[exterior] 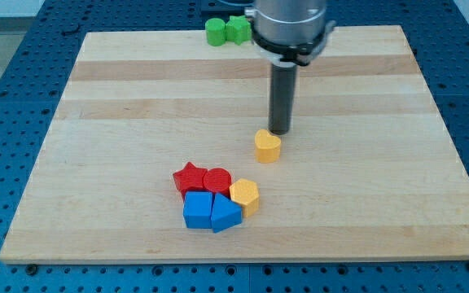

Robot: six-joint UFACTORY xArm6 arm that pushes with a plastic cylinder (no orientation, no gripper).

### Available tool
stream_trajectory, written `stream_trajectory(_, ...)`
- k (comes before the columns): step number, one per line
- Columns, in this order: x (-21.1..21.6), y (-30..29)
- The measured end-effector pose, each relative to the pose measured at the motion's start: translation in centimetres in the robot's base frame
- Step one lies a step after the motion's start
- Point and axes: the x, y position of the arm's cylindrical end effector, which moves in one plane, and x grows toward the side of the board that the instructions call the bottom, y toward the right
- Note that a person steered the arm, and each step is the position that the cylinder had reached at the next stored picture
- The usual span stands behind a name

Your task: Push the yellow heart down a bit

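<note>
The yellow heart (268,146) lies near the middle of the wooden board (137,98). My tip (279,130) stands just above it and slightly to its right in the view, very close to its top edge; I cannot tell if they touch. Below and left of the heart sits a tight cluster: a red star (189,177), a red cylinder-like block (217,181), a yellow hexagon (244,195), a blue cube (198,210) and a blue pointed block (225,214).
Two green blocks (216,32) (237,29) sit at the board's top edge, just left of the arm. The board lies on a blue perforated table (6,98).
</note>
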Motion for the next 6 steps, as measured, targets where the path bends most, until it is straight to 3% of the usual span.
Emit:
stream_trajectory(2,3.9,-1.9)
stream_trajectory(4,0.4,-1.7)
stream_trajectory(6,4.7,-4.7)
